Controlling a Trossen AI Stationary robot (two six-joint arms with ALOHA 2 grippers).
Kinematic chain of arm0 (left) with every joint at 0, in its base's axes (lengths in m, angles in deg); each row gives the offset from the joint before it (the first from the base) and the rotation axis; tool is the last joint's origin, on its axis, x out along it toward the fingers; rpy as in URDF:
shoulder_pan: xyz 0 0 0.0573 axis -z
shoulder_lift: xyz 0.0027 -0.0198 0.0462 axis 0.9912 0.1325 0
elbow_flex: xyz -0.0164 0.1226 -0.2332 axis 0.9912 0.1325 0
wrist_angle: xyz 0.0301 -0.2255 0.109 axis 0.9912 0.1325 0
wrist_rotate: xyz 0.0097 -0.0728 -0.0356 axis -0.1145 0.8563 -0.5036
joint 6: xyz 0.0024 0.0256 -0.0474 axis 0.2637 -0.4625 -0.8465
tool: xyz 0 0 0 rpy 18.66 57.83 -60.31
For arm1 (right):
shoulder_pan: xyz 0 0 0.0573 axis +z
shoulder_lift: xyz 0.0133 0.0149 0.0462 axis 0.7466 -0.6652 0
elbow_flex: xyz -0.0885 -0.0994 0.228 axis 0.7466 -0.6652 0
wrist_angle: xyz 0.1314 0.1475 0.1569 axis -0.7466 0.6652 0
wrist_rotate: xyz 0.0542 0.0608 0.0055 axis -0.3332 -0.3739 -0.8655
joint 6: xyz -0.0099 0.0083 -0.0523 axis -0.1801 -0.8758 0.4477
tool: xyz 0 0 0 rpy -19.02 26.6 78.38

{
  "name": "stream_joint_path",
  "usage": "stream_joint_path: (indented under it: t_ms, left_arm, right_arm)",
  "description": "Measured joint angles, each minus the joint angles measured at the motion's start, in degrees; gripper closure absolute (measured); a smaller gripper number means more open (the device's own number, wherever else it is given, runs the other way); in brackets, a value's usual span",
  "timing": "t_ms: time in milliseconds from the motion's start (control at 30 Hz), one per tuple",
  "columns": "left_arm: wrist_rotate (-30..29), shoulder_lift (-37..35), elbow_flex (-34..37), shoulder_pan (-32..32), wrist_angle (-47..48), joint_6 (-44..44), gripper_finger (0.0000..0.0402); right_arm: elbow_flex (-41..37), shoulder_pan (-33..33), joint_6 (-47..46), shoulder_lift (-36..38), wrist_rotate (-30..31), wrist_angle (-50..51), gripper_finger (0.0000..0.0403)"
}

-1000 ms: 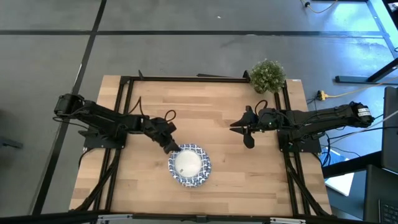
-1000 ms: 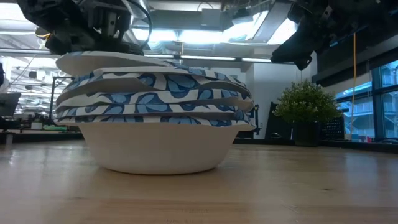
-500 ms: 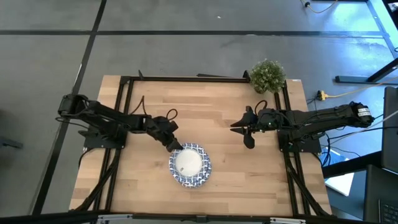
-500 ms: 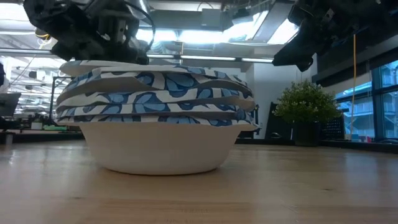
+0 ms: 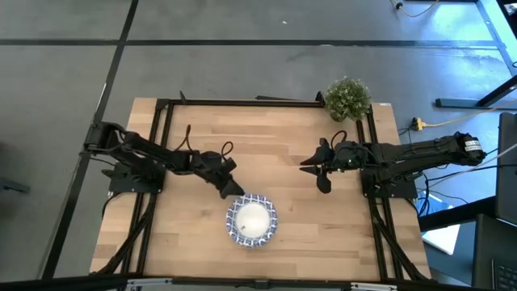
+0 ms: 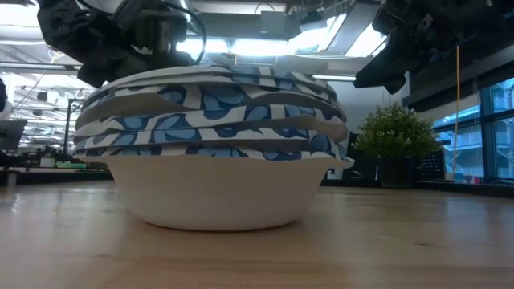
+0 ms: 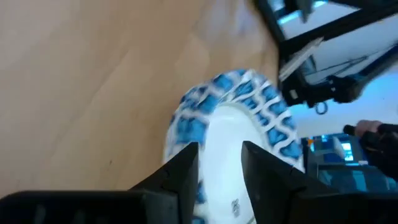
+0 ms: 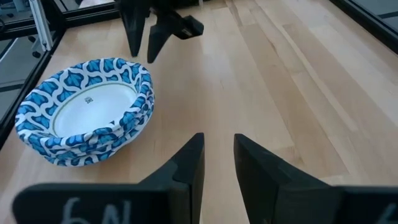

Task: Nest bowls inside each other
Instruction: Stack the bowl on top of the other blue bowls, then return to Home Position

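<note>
Several blue-and-white patterned bowls [image 5: 252, 220] sit nested in one stack on the wooden table, slightly near of its middle; the lowest bowl's white base [image 6: 213, 201] rests on the wood. My left gripper [image 5: 233, 191] stands open at the stack's far-left rim [image 8: 127, 64], its fingers [image 8: 134, 37] slanting down. My right gripper [image 5: 315, 172] hovers open above the table to the stack's far right, with nothing between its fingers [image 8: 189, 165]. My left gripper has its open fingertips right beside the top bowl's far-left rim [image 7: 186, 127], slanting down from the table's left. I cannot tell whether a finger touches the rim. The stack stands level on the table.
A small green potted plant [image 5: 348, 97] stands at the table's far right corner. Black frame rails [image 5: 242, 103] run along the far, left and right sides. Bare wood lies around the stack.
My left gripper has gone a little toward the table's right. The top bowl, whose left edge was raised above the stack, has sunk level into it. The whole stack has slid a little toward the near right.
</note>
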Motion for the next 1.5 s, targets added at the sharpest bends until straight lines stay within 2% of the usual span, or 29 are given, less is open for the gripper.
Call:
stream_joint_path:
  t_ms: [200,367,633,867,1133,1367,1500]
  left_arm:
    - [-2.0,-2.2,0.0,-1.3,-0.6,5.7,0.0286]
    - [-2.4,-6.9,0.0,-3.4,-2.5,11.4,0.0287]
    - [-3.1,-21.3,0.0,-8.7,-1.6,21.5,0.0287]
    - [-4.2,-34.8,0.0,-12.6,9.4,28.0,0.0287]
    - [-11.4,-43.4,0.0,-14.9,19.0,38.6,0.0287]
    - [-22.9,-44.3,0.0,-19.1,26.5,41.7,0.0287]
    - [-23.2,-44.3,0.0,-22.3,29.5,43.2,0.0287]
  right_arm:
    - [0.0,0.0,0.0,0.0,0.0,0.1,0.0316]
    - [0.0,0.0,0.0,0.0,0.0,-0.1,0.0316]
    - [0.0,0.0,0.0,1.9,0.8,0.0,0.0315]
    - [0.0,-1.7,2.6,10.7,4.9,4.0,0.0315]
    - [0.0,-5.9,3.1,21.3,5.1,10.8,0.0315]
    - [0.0,-10.1,6.0,24.2,5.1,16.8,0.0315]
    - [-0.4,-12.9,7.4,25.7,5.1,16.8,0.0315]
